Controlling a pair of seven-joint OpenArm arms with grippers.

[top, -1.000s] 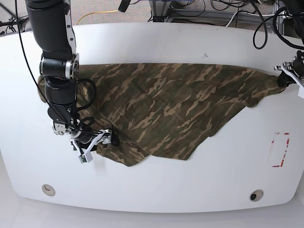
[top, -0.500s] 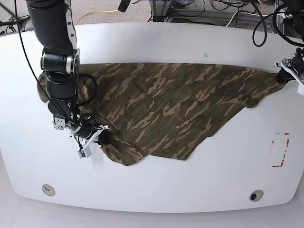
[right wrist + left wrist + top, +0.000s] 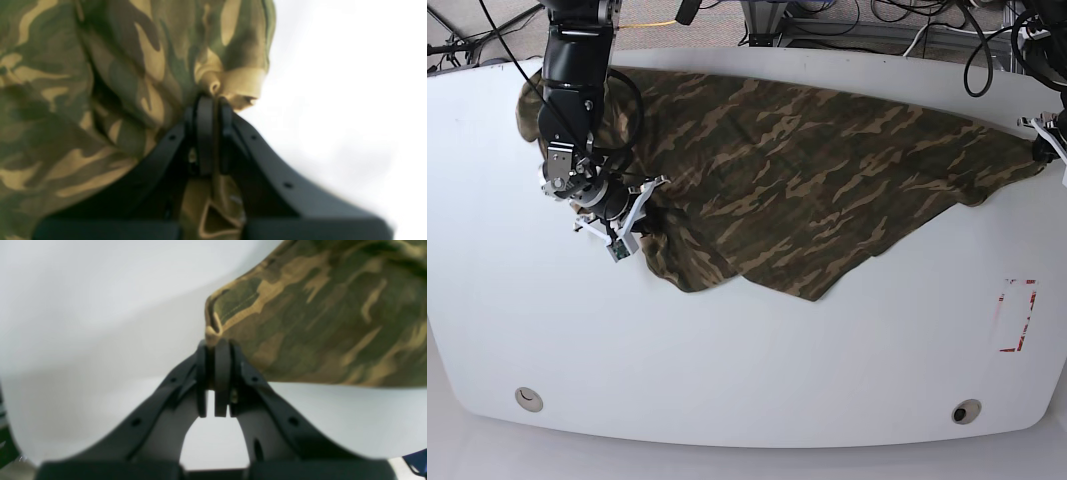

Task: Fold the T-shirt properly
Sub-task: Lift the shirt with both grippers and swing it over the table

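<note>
My left gripper (image 3: 216, 350) has its jaws pressed together on a corner of the T-shirt (image 3: 320, 316); a curl of hem pokes out just above the closed tips. In the base view that gripper (image 3: 1045, 140) sits at the table's (image 3: 757, 380) right edge, with the shirt corner drawn out to it.

My right gripper (image 3: 210, 110) is also clamped on the shirt (image 3: 100, 83), pinching a bunched fold with a plain tan hem band beside the tips; some tan cloth hangs down between the fingers behind them. In the base view this gripper (image 3: 632, 210) is near the table's left side, over the shirt's left lower part.

The shirt (image 3: 827, 180) lies spread across the far half of the table, from the far left corner area to the right edge, its lower edge sagging to a point near the table's middle. The cloth is wrinkled, not flat. A red-marked patch (image 3: 1017, 315) sits near the right edge, apart from the shirt.
</note>
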